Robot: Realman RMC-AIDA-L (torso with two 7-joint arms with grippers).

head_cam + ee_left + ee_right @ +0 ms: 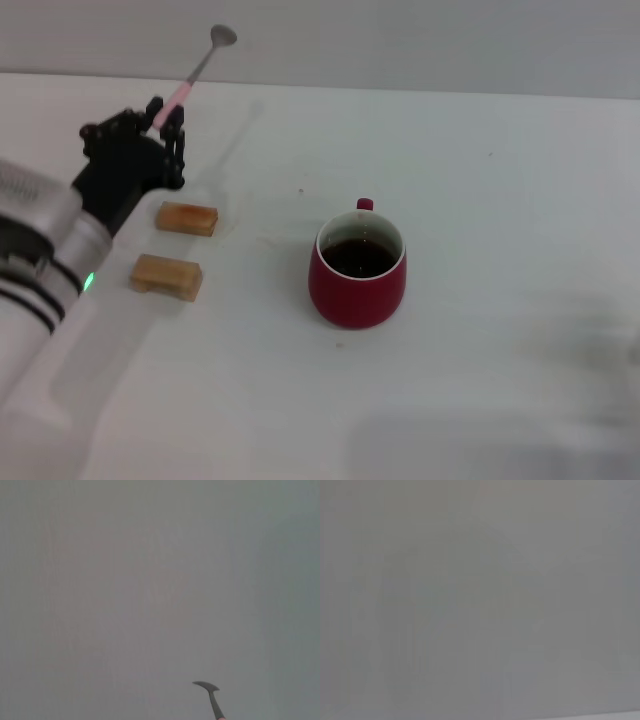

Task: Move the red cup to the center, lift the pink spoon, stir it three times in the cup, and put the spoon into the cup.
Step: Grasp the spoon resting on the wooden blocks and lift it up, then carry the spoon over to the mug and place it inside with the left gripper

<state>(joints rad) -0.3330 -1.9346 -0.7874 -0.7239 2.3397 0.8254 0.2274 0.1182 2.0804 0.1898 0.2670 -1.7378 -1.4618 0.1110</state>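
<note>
Clamping the thin pink-handled, grey-bowled spoon, the left hand holds it aloft, long axis toward one o'clock; the round dark-red cup lies at four o'clock on the white desk. Right hand unseen.

A white table meets a plain grey wall.

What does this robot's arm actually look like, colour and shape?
The left arm is a thick, rounded silver-white tube with black ring bands and a small green light. It ends in a black end effector of angular, jointed metal fingers. No loose cables show. The right arm is out of view.
</note>
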